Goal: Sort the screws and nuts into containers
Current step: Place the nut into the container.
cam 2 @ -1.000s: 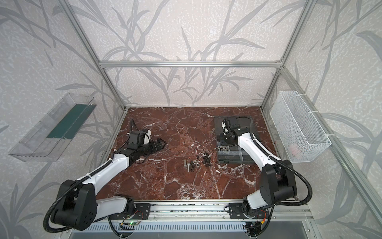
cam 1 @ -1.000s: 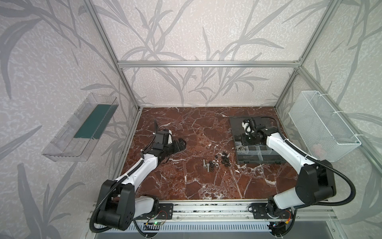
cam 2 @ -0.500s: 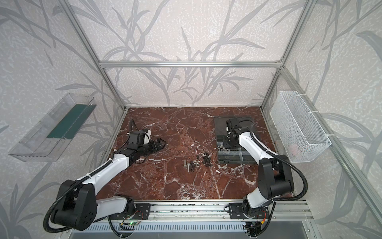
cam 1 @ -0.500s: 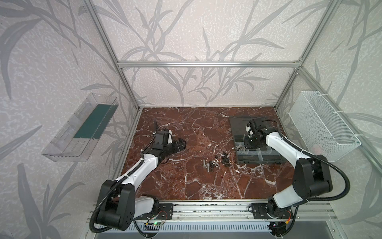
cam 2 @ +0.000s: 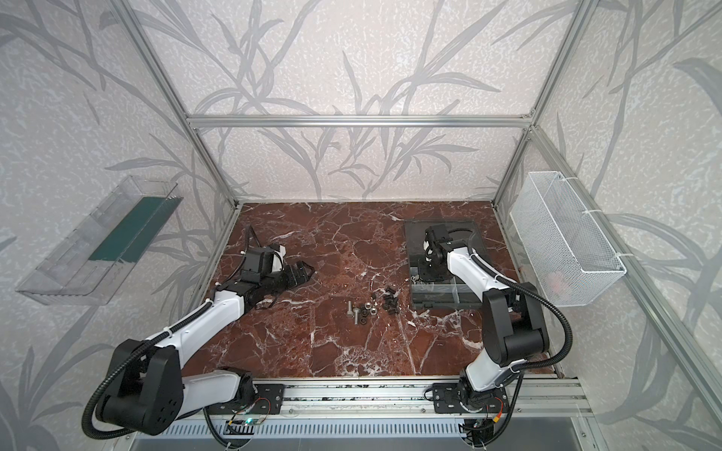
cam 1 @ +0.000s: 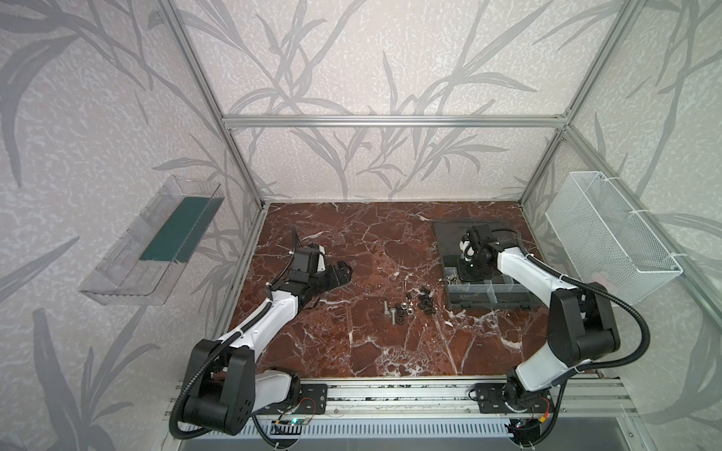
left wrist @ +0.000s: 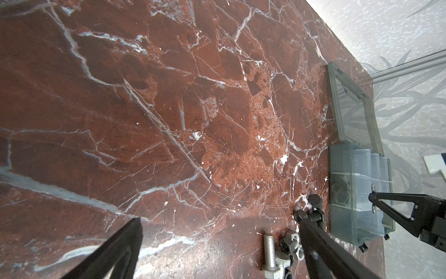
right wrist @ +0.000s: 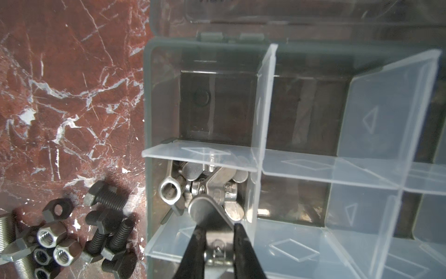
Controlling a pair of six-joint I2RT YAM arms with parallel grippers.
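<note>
Loose screws and nuts (cam 1: 406, 306) (cam 2: 369, 308) lie in a small heap mid-table, left of the containers, a grey organiser box (cam 1: 488, 296) (cam 2: 445, 295) whose lid (cam 1: 449, 234) lies open behind it. My right gripper (right wrist: 217, 228) (cam 1: 470, 273) hangs over the box's left side, shut on a silver wing nut (right wrist: 205, 212) above a compartment holding several more wing nuts (right wrist: 169, 190). Black screws (right wrist: 106, 195) and hex nuts (right wrist: 50, 235) sit just outside the box wall (right wrist: 148, 120). My left gripper (left wrist: 217, 217) (cam 1: 340, 271) stands open and empty, left of the heap.
A white wire-mesh basket (cam 1: 609, 234) hangs on the right wall and a clear tray with a green strip (cam 1: 156, 242) on the left wall. The other box compartments (right wrist: 301, 116) hold nothing that I can see. Aluminium frame posts border the marble table (cam 1: 351, 242).
My right arm has shifted slightly, carrying its gripper a little toward the near side over the box. The left arm and the heap have not moved.
</note>
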